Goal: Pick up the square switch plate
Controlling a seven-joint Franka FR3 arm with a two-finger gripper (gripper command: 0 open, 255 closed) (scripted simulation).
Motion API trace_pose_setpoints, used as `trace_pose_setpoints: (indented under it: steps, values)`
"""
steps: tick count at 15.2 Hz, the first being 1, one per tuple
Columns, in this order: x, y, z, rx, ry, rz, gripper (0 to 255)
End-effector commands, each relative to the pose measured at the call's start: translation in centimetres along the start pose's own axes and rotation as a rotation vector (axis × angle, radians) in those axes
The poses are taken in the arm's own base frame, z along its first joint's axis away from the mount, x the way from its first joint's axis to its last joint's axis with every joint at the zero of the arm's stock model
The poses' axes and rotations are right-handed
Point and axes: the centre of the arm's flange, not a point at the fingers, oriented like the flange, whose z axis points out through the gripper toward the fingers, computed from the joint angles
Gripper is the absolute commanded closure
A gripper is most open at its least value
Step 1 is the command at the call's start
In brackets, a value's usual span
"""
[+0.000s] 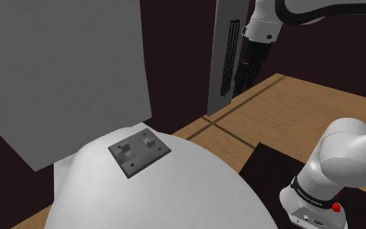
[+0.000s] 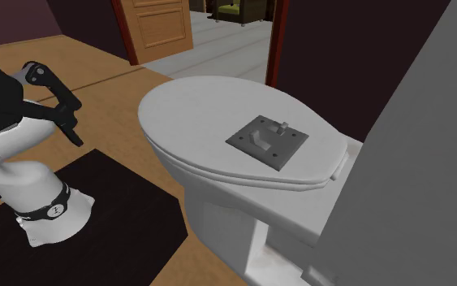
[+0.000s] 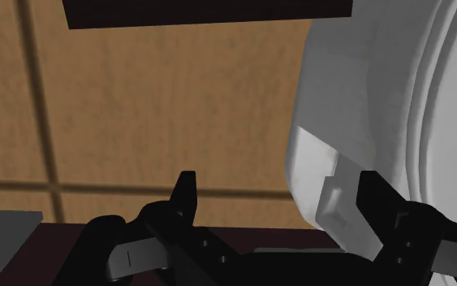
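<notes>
The square switch plate is grey, with two small raised switches and screw holes at its corners. It lies flat on the closed white toilet lid, near the lid's back end by the cistern. The second exterior view has the plate on the lid too. My black gripper hangs over the wooden floor beside the toilet, far from the plate. In the second exterior view the gripper is at the left, beside the bowl. In the wrist view my gripper is open, with nothing between its fingers.
A tall grey cistern rises behind the lid. A grey panel with a black slotted strip stands past the toilet. A black mat lies under the arm's base on the wooden floor. A wooden door stands open beyond.
</notes>
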Motion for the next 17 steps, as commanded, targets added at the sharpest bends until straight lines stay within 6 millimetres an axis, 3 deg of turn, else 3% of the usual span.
trace_pose_setpoints:
  steps: [1,17]
  values:
    - [0.0,0.0,0.0,0.0,0.0,0.0,0]
    - [7.2,-19.9,5.8,-0.067,0.02,-0.001,0]
